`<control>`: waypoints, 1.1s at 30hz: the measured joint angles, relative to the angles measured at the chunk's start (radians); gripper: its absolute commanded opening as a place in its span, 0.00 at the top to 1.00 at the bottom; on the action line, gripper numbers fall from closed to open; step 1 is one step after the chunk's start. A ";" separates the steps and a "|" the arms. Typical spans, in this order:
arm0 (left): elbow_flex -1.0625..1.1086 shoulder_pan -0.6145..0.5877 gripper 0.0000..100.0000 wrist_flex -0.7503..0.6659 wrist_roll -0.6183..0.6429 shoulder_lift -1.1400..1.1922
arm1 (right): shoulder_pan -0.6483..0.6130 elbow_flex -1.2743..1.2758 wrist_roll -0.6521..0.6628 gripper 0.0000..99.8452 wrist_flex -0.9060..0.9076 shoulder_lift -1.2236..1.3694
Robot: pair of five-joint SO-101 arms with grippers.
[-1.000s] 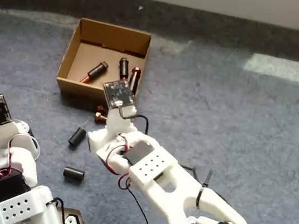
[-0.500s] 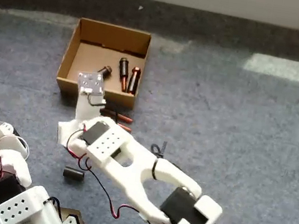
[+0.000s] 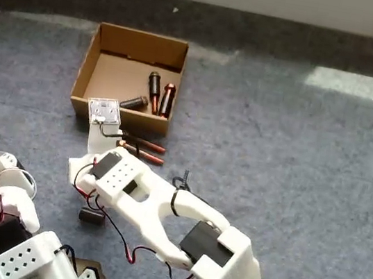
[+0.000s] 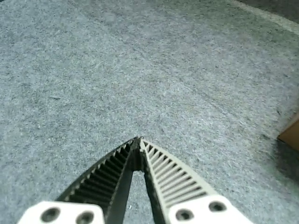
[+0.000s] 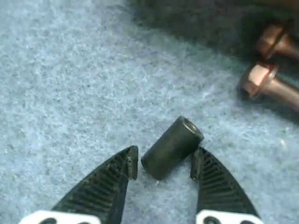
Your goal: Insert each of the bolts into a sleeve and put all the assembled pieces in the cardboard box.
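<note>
Black sleeve (image 5: 174,145) lying between spread right claw (image 5: 164,157) tips, arm (image 3: 155,208) stretched low over carpet (image 3: 295,163), left claw (image 4: 138,143) pressed together

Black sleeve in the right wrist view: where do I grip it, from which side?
I'd grip the sleeve across the middle of its round wall, coming down from above. It lies on its side on the carpet, so only the curved flanks are free, and the open right gripper straddles them. Leave the open end clear for a bolt.
</note>
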 measured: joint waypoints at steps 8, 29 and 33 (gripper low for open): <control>0.000 0.000 0.99 0.000 0.000 0.000 | 0.021 -0.003 -0.002 0.82 0.003 0.006; 0.000 0.000 0.99 0.000 0.000 0.000 | 0.061 -0.028 0.054 0.99 0.176 0.008; 0.000 0.000 0.99 0.000 0.000 0.000 | 0.060 -0.011 0.064 0.99 0.210 -0.046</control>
